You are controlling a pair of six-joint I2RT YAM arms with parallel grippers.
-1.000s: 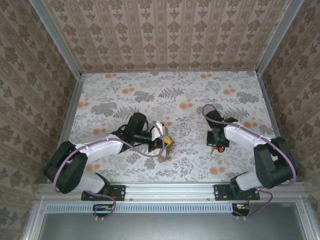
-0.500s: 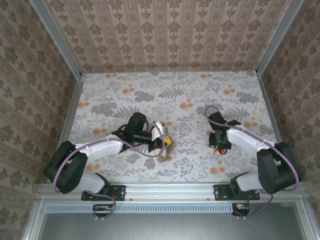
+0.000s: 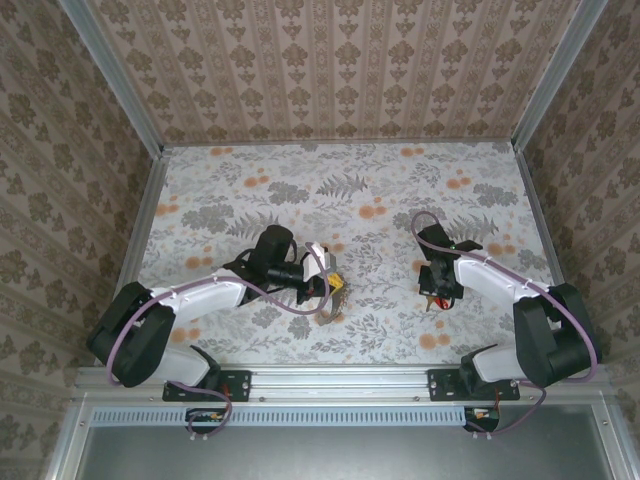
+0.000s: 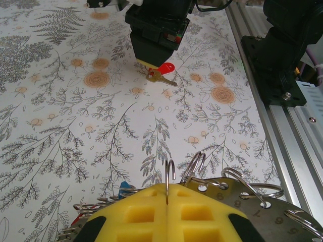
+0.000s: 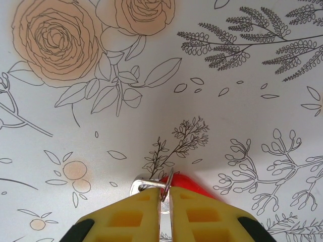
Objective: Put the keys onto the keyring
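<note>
Overhead view of two robot arms working on a table [image 3: 300, 170] covered in a grey and orange floral print, walled on three sides by patterned wallpaper.

The left gripper [image 3: 327, 286] sits near the table's front middle. In its wrist view, the two yellow pads [image 4: 136, 212] are clenched together on a thin wire loop [image 4: 169, 174] that stands upright between them. The loop belongs to the keyring [image 4: 242, 194], a wide grey band punched with numbered holes, which lies just under the fingers at the bottom of the frame. Several small split rings [image 4: 265, 190] hang through those holes. A blue key head [image 4: 124, 187] peeks out at the band's left edge (its blade is hidden). From above, the keyring [image 3: 330, 308] shows as a small tan shape just in front of the left gripper.

The right gripper [image 3: 436, 292] is well apart from the left, toward the right side of the table, and points down at the cloth. Its wrist view shows the yellow fingertips [image 5: 133, 212] nearly closed, grasping a red key [image 5: 191, 183] by a small metal ring [image 5: 166, 187] caught between them. The metal head of a second key juts out to the left of the pads. From the left wrist camera, the red key [image 4: 162, 70] hangs at the tip of the right gripper [image 4: 154, 58], at or just above the cloth.
</note>
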